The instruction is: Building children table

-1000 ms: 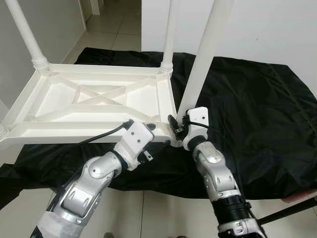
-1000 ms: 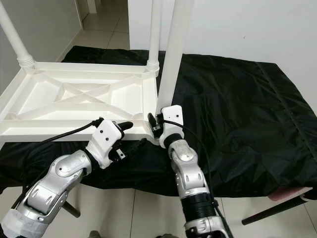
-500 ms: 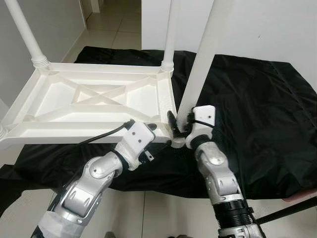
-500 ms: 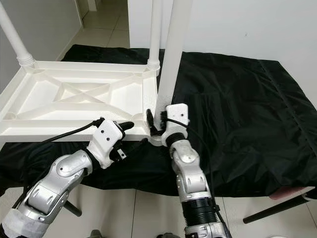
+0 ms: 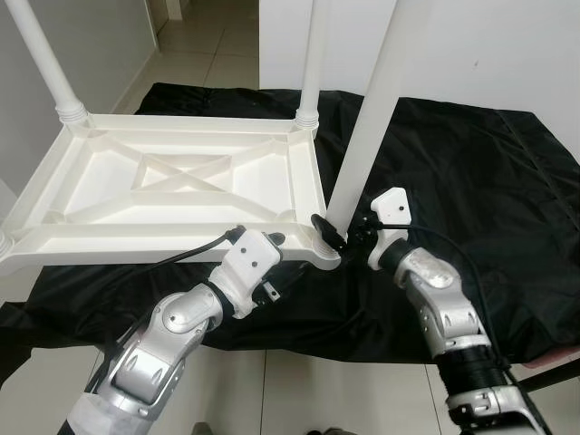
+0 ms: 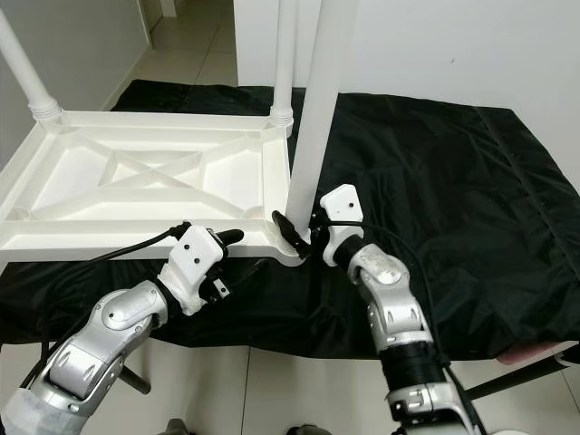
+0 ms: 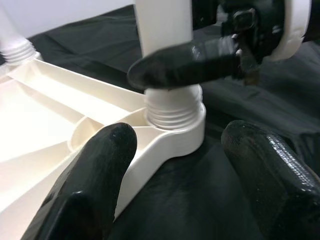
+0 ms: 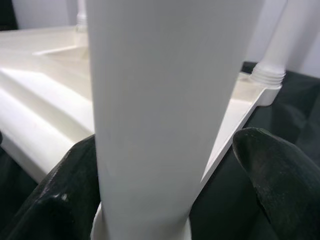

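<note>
Right gripper (image 5: pixel 343 237) astride table leg (image 5: pixel 372 118), wrist view: fingers (image 8: pixel 280 180) apart

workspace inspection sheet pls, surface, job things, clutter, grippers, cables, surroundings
surface: black cloth, wrinkled, spread under the work.
job's things: white table top lying upside down, ribbed underside up; near-corner leg upright in its threaded corner socket; more legs stand at other corners.
clutter: nothing seen.
grippers: right gripper with a finger either side of that leg's base; left gripper at the table top's near edge, fingers spread, holding nothing.
cables: black cable runs over the left wrist; another loops by the right wrist.
surroundings: tiled floor, white wall.
</note>
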You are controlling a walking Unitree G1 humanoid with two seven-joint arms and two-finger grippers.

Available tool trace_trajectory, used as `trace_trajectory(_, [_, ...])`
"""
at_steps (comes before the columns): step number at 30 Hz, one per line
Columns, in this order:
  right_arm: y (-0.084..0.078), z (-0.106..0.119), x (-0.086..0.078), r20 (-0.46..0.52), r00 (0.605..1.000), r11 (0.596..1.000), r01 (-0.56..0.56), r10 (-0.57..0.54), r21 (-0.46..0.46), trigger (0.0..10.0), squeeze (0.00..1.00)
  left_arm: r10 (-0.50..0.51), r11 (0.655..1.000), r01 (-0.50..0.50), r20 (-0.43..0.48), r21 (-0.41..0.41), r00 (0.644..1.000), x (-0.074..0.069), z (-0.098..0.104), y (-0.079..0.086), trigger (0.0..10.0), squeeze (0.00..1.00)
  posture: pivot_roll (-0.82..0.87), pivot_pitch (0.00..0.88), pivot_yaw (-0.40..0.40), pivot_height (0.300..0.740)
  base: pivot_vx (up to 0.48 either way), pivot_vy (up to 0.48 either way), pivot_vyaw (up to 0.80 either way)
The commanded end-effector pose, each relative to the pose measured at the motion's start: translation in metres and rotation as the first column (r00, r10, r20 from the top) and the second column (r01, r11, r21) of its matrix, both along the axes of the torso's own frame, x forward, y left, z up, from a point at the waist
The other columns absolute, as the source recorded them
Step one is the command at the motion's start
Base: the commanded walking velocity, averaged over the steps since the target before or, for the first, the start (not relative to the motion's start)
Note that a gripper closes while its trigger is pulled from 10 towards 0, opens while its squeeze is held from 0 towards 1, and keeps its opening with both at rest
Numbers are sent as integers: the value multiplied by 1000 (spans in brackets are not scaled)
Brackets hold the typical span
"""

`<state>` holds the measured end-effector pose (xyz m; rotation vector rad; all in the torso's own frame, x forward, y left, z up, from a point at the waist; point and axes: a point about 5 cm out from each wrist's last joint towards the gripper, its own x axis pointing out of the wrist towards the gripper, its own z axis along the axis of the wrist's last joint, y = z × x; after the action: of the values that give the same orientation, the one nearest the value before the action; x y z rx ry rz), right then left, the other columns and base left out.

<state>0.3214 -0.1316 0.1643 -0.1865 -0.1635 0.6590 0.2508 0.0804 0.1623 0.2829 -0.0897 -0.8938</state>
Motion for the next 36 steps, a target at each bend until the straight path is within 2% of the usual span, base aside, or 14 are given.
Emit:
trace_trajectory(1, [6,-4,2,-6,1000,1000,-24,24,-17,10000,0,-61,998,61,-22,11,998,-6,-2,-3,10000,0,4,111,-28,740,0,0,0])
trace_trajectory(5, [7,-4,2,-7,1000,1000,-24,24,-11,10000,0,-56,998,56,-21,13,998,-6,-2,-2,10000,0,14,113,-34,740,0,0,0])
trace_trajectory(13, [13,-10,-11,-12,1000,989,-3,5,149,10000,0,29,999,-29,-13,-25,1000,-8,-1,3,10000,0,26,131,-50,740,0,0,0])
trace_trajectory(18, [16,-19,-23,-15,1000,988,-4,6,157,10000,0,59,998,-59,-4,-23,998,-11,-4,0,10000,0,11,143,-48,740,0,0,0])
trace_trajectory(23, [17,-21,-26,-18,1000,988,-8,11,156,10000,0,55,998,-56,-17,-32,998,-12,-4,-1,10000,0,7,145,-42,740,0,0,0])
trace_trajectory(24, [17,-20,-28,-21,999,987,-27,31,158,10000,0,41,999,-41,-11,-22,999,-17,-1,-2,10000,0,16,145,-49,740,0,0,0])
trace_trajectory(27, [17,-18,-29,-23,999,987,-42,46,158,10000,0,37,999,-37,4,-10,999,-18,2,-1,10000,0,18,146,-49,740,0,0,0])
trace_trajectory(36, [13,-18,-33,-18,999,985,-38,41,168,10000,0,51,997,-52,-13,-53,999,-15,5,4,10000,0,39,135,-56,740,0,0,0])
